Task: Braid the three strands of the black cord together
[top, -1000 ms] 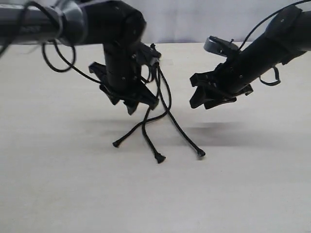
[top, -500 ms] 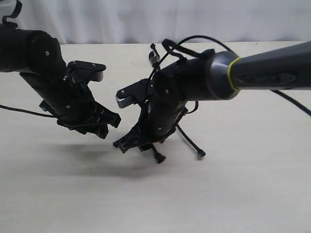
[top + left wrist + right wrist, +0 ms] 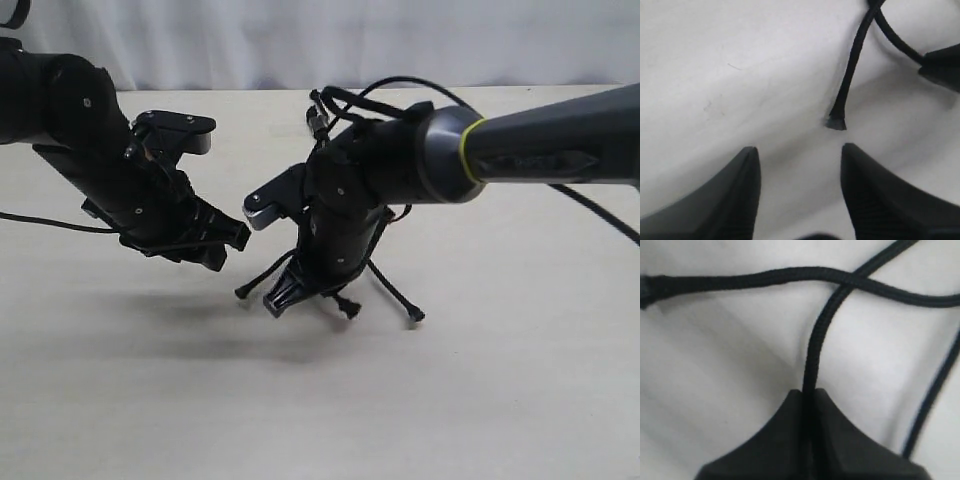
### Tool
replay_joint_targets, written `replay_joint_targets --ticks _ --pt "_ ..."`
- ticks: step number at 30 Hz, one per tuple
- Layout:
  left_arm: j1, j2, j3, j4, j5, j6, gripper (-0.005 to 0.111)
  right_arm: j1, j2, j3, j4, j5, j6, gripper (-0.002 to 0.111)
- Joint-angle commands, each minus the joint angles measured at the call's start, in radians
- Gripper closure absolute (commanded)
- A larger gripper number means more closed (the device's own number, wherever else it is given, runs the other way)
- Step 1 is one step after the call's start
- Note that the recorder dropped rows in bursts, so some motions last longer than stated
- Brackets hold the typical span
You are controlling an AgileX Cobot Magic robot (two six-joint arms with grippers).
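Observation:
The black cord's bound end (image 3: 318, 112) lies at the table's far middle, and its three strands run toward me. My right gripper (image 3: 279, 300) has reached across the middle and is shut on one strand (image 3: 813, 350), low over the table. That strand's knobbed tip (image 3: 350, 308) sticks out beside the gripper. Another strand (image 3: 765, 277) crosses it and ends at the left tip (image 3: 240, 292). The third strand ends at the right tip (image 3: 414, 317). My left gripper (image 3: 228, 250) hovers open just left of the left tip (image 3: 836, 122), with nothing between its fingers (image 3: 747, 170).
The pale table (image 3: 480, 400) stretches wide in front and to both sides. The right arm's looping smooth cable (image 3: 390, 85) arcs above the bound end. The right forearm (image 3: 540, 150) spans the right half of the exterior view.
The left arm pulled away from the cord to the left. The right arm swung across, closed on a strand, and dragged its tip slightly right and away.

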Motion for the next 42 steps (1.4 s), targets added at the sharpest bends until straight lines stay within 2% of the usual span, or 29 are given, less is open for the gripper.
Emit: replay_joint_targets --ticks 1,5,12,16,20,25,29,39,42 --pt "0.001 -0.008 0.003 -0.007 -0.024 -0.001 0.060 -0.004 -0.080 -0.022 -0.229 0.052 0.001 0.104" --pt "0.001 -0.008 0.006 -0.007 -0.015 0.000 0.060 -0.019 -0.084 -0.013 -0.357 0.017 -0.001 0.104" --pt "0.001 -0.008 0.006 -0.005 -0.003 0.000 0.060 -0.133 -0.041 0.056 -0.352 -0.094 0.024 0.104" --pt "0.001 -0.008 0.006 -0.005 0.004 0.000 0.060 -0.204 -0.036 0.096 -0.302 -0.200 0.041 0.104" --pt "0.001 -0.008 0.006 -0.005 0.006 0.000 0.060 -0.263 -0.025 0.112 -0.248 -0.223 0.041 0.104" --pt "0.001 -0.008 0.006 -0.005 0.009 0.000 0.060 -0.284 0.000 0.114 -0.073 -0.159 0.017 0.104" --pt "0.001 -0.004 0.006 -0.007 -0.004 0.000 0.060 -0.280 0.025 0.114 0.094 -0.070 -0.177 0.104" --pt "0.001 0.046 0.006 -0.059 -0.050 0.000 0.060 -0.279 0.034 0.123 0.543 0.040 -0.511 0.104" --pt "0.001 0.093 0.006 -0.080 -0.086 0.000 0.063 -0.279 0.032 0.123 0.608 0.043 -0.533 0.104"
